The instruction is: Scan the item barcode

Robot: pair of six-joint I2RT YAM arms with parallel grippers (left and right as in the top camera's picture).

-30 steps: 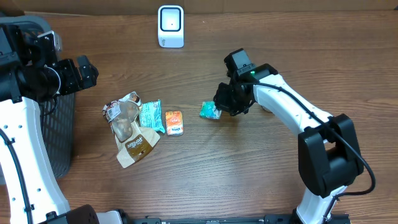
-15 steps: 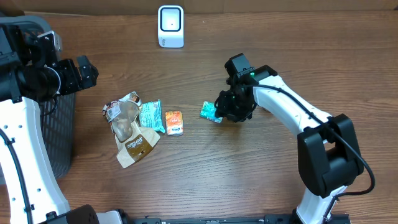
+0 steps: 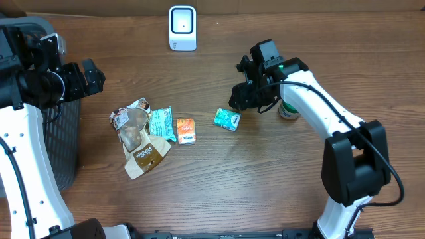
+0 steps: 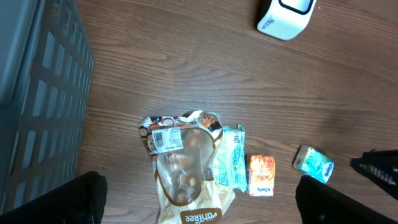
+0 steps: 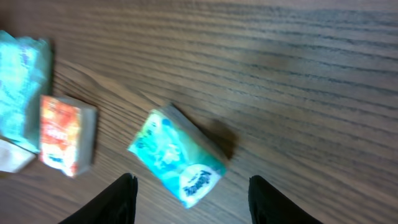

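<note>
A small teal packet (image 3: pixel 227 119) lies flat on the wooden table, left of centre-right; the right wrist view shows it (image 5: pixel 177 158) just ahead of the fingers. My right gripper (image 3: pixel 242 99) hovers above and behind it, open, with nothing between its fingers (image 5: pixel 126 198). The white barcode scanner (image 3: pixel 182 28) stands at the back of the table, also visible in the left wrist view (image 4: pixel 286 15). My left gripper (image 3: pixel 93 76) is held wide open and empty at the far left, over the basket's edge, looking down on the pile of packets.
A brown snack bag (image 3: pixel 139 141), a teal-and-white wrapper (image 3: pixel 161 124) and an orange packet (image 3: pixel 186 131) lie together left of the teal packet. A small green-and-white can (image 3: pixel 288 109) stands under the right arm. A grey mesh basket (image 3: pixel 63 143) sits at the left edge.
The right gripper opened, then rose and drew back to the right. The teal packet still lies on the table. The left arm has not moved.
</note>
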